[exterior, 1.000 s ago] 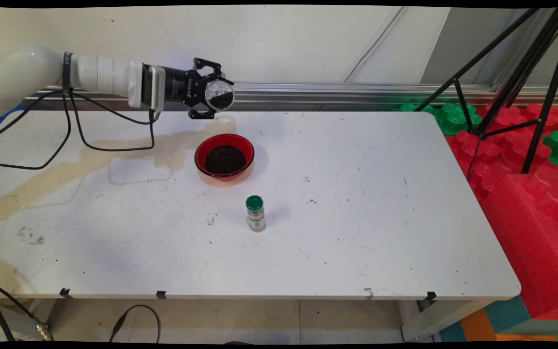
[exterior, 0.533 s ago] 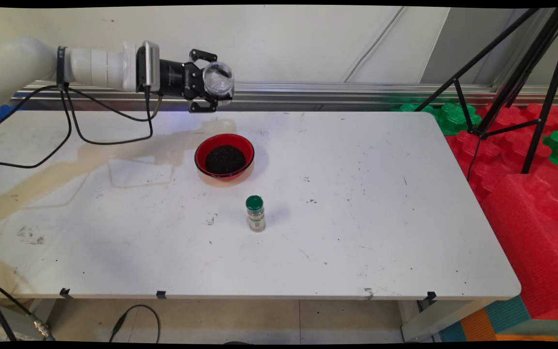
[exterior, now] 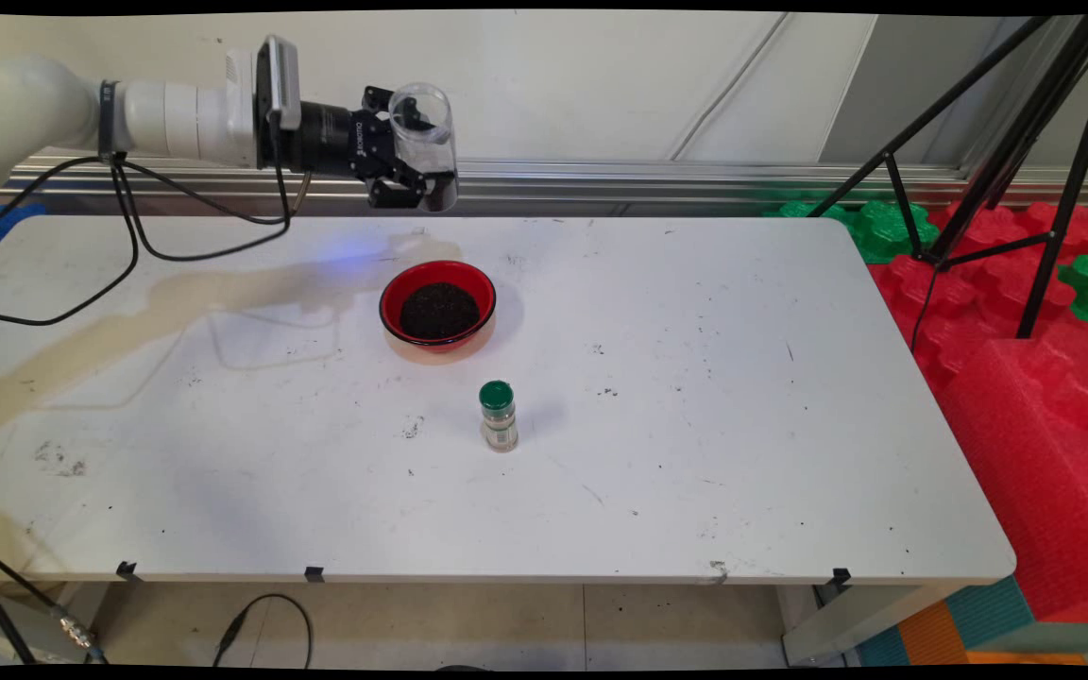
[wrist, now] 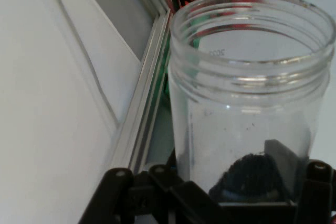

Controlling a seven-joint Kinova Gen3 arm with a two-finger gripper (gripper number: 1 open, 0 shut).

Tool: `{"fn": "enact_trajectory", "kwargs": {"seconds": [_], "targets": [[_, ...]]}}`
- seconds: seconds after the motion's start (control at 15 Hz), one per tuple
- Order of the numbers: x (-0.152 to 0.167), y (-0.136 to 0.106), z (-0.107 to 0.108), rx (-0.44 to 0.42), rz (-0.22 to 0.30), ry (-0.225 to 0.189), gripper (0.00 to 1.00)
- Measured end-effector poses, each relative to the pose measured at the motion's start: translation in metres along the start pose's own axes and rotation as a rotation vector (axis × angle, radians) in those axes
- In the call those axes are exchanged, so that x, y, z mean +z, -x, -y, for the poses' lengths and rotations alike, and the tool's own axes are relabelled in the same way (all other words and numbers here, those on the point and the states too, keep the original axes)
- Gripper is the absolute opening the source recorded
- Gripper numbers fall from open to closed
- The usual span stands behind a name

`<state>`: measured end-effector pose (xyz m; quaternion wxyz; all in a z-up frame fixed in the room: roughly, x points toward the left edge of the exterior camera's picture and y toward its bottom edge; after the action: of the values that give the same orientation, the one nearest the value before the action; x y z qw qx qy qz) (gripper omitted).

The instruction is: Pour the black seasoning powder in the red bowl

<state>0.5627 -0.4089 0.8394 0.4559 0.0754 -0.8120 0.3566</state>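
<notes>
My gripper (exterior: 412, 151) is shut on a clear plastic jar (exterior: 424, 142), held high above the table's far side and near upright, mouth up. The hand view shows the jar (wrist: 252, 103) close up between the jaws, with only a little dark granular stuff (wrist: 252, 177) left at its bottom. Below and slightly nearer on the table (exterior: 695, 425) stands a red bowl (exterior: 437, 304) filled with the same dark grains. A small spice bottle (exterior: 498, 416) with a green cap stands upright in front of the bowl.
A black tripod (exterior: 1007, 142) stands at the right beside red and green foam blocks (exterior: 1026, 312). Black cables (exterior: 128, 236) hang from the arm over the table's left part. A metal rail (exterior: 695, 179) runs along the wall.
The jar has turned from lying on its side with grains against its wall to near upright, and the hand has risen slightly. The bowl and bottle have not moved.
</notes>
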Motion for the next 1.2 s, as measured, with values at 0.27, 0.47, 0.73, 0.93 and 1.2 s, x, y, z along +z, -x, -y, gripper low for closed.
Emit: {"fn": "enact_trajectory", "kwargs": {"seconds": [0.27, 0.47, 0.73, 0.93, 1.2], "targets": [[-0.004, -0.006, 0.001, -0.153, -0.016, 0.008, 0.0], [-0.007, -0.011, 0.001, -0.257, -0.029, 0.017, 0.0], [-0.012, -0.018, 0.0, -0.392, -0.05, 0.032, 0.0], [-0.015, -0.022, -0.003, -0.464, -0.059, 0.048, 0.0], [-0.02, -0.026, -0.009, -0.526, -0.066, 0.075, 0.0]]}}
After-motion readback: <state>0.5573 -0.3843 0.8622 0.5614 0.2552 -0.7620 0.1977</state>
